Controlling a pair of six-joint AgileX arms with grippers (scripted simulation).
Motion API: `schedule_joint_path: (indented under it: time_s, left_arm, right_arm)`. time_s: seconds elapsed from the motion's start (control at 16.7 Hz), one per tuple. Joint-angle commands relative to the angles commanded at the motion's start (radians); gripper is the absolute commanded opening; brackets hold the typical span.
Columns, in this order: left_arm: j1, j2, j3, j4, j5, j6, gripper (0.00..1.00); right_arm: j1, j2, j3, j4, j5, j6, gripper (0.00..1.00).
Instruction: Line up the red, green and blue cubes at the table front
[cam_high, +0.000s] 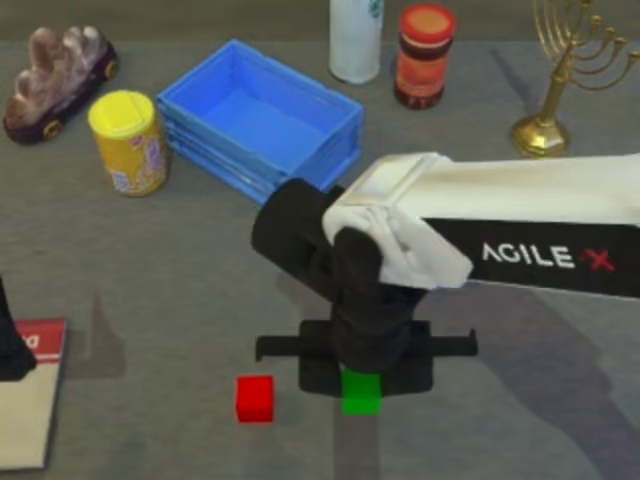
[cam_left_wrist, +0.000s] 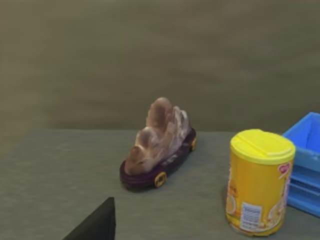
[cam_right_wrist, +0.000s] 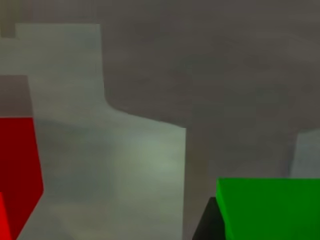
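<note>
The red cube (cam_high: 255, 398) (cam_right_wrist: 17, 165) rests on the table (cam_high: 150, 300) near its front edge, left of centre. Just to its right is the green cube (cam_high: 360, 398) (cam_right_wrist: 270, 210), with my right gripper (cam_high: 362, 376) straight above it and shut on it. One dark finger (cam_right_wrist: 206, 222) presses against the side of the green cube that faces the red one. A strip of bare table separates the two cubes. The blue cube is out of view. My left gripper (cam_high: 8, 350) is parked at the table's left edge, open and holding nothing.
At the back stand a blue crate (cam_high: 260, 120), a yellow can (cam_high: 128, 142) (cam_left_wrist: 260, 182), a brown toy car (cam_high: 58, 80) (cam_left_wrist: 159, 145), a white bottle (cam_high: 356, 38), a red jar (cam_high: 424, 55) and a gold candelabra (cam_high: 570, 80). A red-and-white book (cam_high: 32, 395) lies front left.
</note>
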Motion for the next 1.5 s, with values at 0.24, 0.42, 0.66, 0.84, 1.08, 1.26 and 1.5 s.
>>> schedule_joint_path:
  time_s: [0.24, 0.42, 0.66, 0.84, 1.08, 1.26, 1.5]
  left_arm:
    - [0.0, 0.0, 0.0, 0.0, 0.0, 0.0, 1.0]
    - [0.0, 0.0, 0.0, 0.0, 0.0, 0.0, 1.0]
    - [0.0, 0.0, 0.0, 0.0, 0.0, 0.0, 1.0]
    - [0.0, 0.0, 0.0, 0.0, 0.0, 0.0, 1.0]
    - [0.0, 0.0, 0.0, 0.0, 0.0, 0.0, 1.0]
    - [0.0, 0.0, 0.0, 0.0, 0.0, 0.0, 1.0]
    - [0.0, 0.0, 0.0, 0.0, 0.0, 0.0, 1.0]
  right_arm:
    - [0.002, 0.011, -0.021, 0.026, 0.001, 0.001, 0.0]
    - [0.002, 0.011, -0.021, 0.026, 0.001, 0.001, 0.15]
    - [0.002, 0.011, -0.021, 0.026, 0.001, 0.001, 0.45]
    - [0.002, 0.011, -0.021, 0.026, 0.001, 0.001, 0.68]
    - [0.002, 0.011, -0.021, 0.026, 0.001, 0.001, 0.98]
    - [0.002, 0.011, -0.021, 0.026, 0.001, 0.001, 1.0]
    - [0.002, 0.011, -0.021, 0.026, 0.001, 0.001, 1.0]
